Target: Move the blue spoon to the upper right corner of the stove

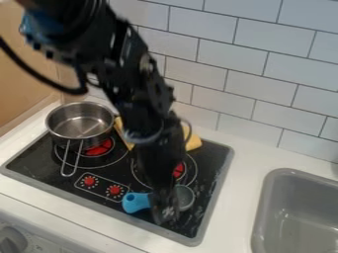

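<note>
The black gripper hangs down over the front right part of the black stove, at the blue spoon. The spoon's blue handle shows just left of the gripper, and its greyish round bowl shows just right of it. The gripper hides the middle of the spoon, so whether it is held cannot be told.
A metal pot with a wire handle stands at the stove's back left. Something yellow lies along the stove's back edge, partly behind the arm. To the right is a grey sink, and a tiled wall rises behind.
</note>
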Tool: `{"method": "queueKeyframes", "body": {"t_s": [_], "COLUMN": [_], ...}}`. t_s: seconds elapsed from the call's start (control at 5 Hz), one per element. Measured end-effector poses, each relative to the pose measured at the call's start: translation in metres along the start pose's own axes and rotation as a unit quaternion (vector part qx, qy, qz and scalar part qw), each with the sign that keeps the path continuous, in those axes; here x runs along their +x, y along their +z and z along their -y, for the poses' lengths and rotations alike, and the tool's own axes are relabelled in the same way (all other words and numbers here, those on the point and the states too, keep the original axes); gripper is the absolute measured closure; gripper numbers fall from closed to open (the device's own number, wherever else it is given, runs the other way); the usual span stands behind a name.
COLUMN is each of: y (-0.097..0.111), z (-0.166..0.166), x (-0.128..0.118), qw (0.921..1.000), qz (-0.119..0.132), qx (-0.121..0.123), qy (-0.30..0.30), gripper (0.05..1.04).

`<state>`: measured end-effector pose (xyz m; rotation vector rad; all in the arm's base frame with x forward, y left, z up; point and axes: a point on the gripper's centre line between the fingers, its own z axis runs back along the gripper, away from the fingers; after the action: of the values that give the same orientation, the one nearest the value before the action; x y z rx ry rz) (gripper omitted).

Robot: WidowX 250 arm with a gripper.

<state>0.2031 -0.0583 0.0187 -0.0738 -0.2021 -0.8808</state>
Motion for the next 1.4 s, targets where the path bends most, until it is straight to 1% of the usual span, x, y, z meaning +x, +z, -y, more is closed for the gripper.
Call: {"method": "queueKeyframes", "body": {"t_s": [0.2,0.4,0.6,0.8,1.0,1.4], "y": [-0.005,-0.010,-0.014,-0.016,-0.016,-0.014], "z": [0.000,0.002,0.004,0.003,0.001,-0.002], "x": [-0.007,-0.010,-0.013,-0.013,-0.010,0.000], "qw": [0.9998,0.9998,0.9998,0.9997,0.9996,0.9995], "qz": [-0.003,-0.012,-0.021,-0.025,-0.025,-0.015], "qx": [0.013,0.005,-0.004,-0.006,-0.013,-0.027], "qy": [0.015,0.012,0.001,-0.005,-0.001,0.001], "gripper": [0.085,0.144,0.458,0.744,0.787,0.788]}}
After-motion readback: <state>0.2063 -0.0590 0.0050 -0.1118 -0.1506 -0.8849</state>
